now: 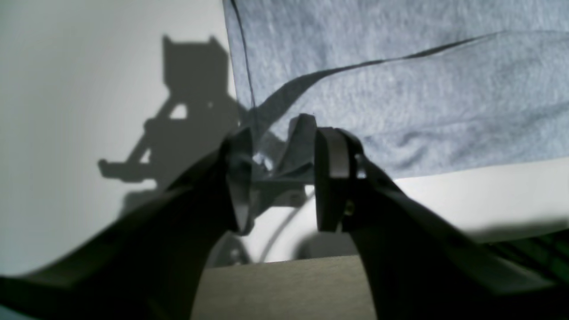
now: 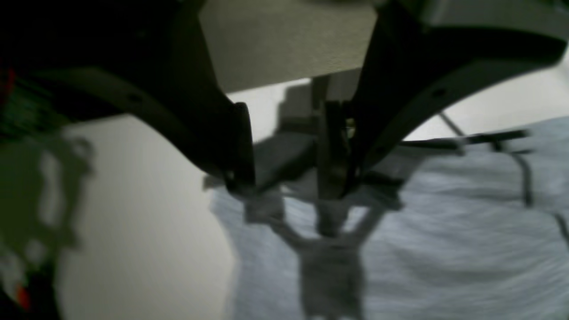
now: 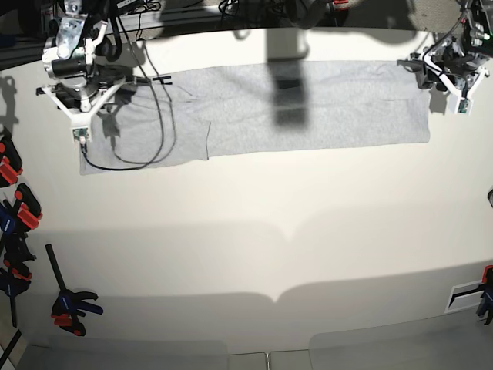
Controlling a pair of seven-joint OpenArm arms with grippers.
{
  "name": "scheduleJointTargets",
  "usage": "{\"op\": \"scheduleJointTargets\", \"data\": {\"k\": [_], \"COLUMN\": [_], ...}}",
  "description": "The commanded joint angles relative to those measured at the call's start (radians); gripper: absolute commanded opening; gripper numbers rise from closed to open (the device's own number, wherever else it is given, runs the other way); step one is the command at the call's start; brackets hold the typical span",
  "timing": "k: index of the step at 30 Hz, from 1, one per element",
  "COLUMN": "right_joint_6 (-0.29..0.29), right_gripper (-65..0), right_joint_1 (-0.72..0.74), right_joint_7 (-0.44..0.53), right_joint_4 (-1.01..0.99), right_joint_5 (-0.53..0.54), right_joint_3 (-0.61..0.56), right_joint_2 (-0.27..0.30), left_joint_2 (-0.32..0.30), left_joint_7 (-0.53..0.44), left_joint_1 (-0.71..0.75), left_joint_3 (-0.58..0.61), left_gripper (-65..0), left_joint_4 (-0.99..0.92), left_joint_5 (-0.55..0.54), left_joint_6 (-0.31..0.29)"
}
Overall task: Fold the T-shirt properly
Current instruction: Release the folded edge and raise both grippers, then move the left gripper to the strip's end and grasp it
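A large light heather-grey cotton T-shirt (image 3: 308,108) lies folded into a long flat band across the far part of the white counter (image 3: 254,254). The right arm's white end effector (image 3: 80,96) sits over the band's wider left end, black cable (image 3: 150,116) looping across the cloth. The left end effector (image 3: 454,77) hovers at the right end. Red-and-black clamps (image 3: 19,208) line the left edge.

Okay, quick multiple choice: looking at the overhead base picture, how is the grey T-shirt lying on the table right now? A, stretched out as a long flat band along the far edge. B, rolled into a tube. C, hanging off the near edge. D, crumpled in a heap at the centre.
A: the base view shows the T-shirt spread flat as a long band along the far side of the table, spanning between the two arms.
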Motion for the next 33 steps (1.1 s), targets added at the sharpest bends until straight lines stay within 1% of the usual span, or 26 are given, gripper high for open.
{"op": "scheduleJointTargets", "data": {"k": [1,3,5,7,9,11,12,13,15,16,17,21,23,26,28,30,33], "right_joint_6": [-0.022,-0.06,-0.093,-0.111,-0.116,-0.115,-0.106,-0.09,-0.071,-0.063,-0.052,-0.003,0.021,0.032,0.031,0.031,0.031], "right_gripper": [-42.3,-42.3,-42.3,-42.3,-42.3,-42.3,-42.4,-42.4,-42.4,-42.4,-42.4,-42.5,-42.5,-42.5,-42.5,-42.5,-42.5], "right_joint_1": [0.005,0.005,0.005,0.006,0.005,0.005,0.005,0.005,0.005,0.005,0.005,0.006,0.008,0.007,0.008,0.008,0.012], "right_joint_7": [0.013,0.013,0.029,0.069,0.147,0.246,0.267,0.276,0.296,0.318,0.338,0.409,0.419,0.419,0.422,0.432,0.443], "right_joint_4": [0.029,0.054,0.098,0.151,0.197,0.199,0.185,0.164,0.099,0.06,0.017,-0.142,-0.211,-0.286,-0.315,-0.32,-0.32], "right_joint_5": [-0.03,-0.09,-0.129,-0.132,-0.089,0.03,0.102,0.159,0.223,0.233,0.236,0.236,0.234,0.202,0.16,0.146,0.146], "right_joint_3": [0.005,0.005,0.005,0.005,0.005,0.004,0.004,0.004,0.004,0.004,0.004,0.004,0.004,0.004,0.005,0.005,0.005], "right_joint_2": [0.008,0.008,0.009,0.008,0.008,0.008,0.008,0.008,0.008,0.008,0.008,0.005,0.005,0.005,0.006,0.006,0.02], "left_joint_2": [-0.018,-0.023,-0.033,-0.033,-0.029,-0.021,-0.016,-0.005,0.026,0.041,0.054,0.092,0.109,0.111,0.111,0.111,0.11], "left_joint_7": [-0.021,-0.037,-0.037,-0.043,-0.087,-0.172,-0.205,-0.222,-0.223,-0.227,-0.235,-0.253,-0.252,-0.236,-0.229,-0.23,-0.242], "left_joint_1": [-0.003,-0.006,-0.005,-0.005,-0.005,-0.005,-0.006,-0.009,-0.021,-0.023,-0.025,-0.047,-0.075,-0.102,-0.101,-0.098,-0.1], "left_joint_3": [-0.011,-0.011,-0.011,-0.011,-0.011,-0.01,-0.009,-0.003,0.013,0.02,0.03,0.066,0.069,0.069,0.069,0.069,0.069], "left_gripper": [-43.2,-43.2,-43.2,-43.2,-43.2,-43.2,-43.2,-43.2,-43.2,-43.2,-43.2,-43.2,-43.2,-43.2,-43.2,-43.2,-43.2], "left_joint_4": [0.014,0.021,0.053,0.111,0.179,0.215,0.216,0.213,0.195,0.176,0.152,0.011,-0.066,-0.164,-0.212,-0.258,-0.321], "left_joint_5": [0.023,0.067,0.072,0.072,0.048,-0.035,-0.086,-0.115,-0.112,-0.113,-0.113,-0.113,-0.112,-0.104,-0.043,0.03,0.073], "left_joint_6": [0.004,0.006,0.04,0.056,0.06,0.059,0.056,0.049,0.016,-0.003,-0.023,-0.064,-0.079,-0.08,-0.08,-0.08,-0.079]}}
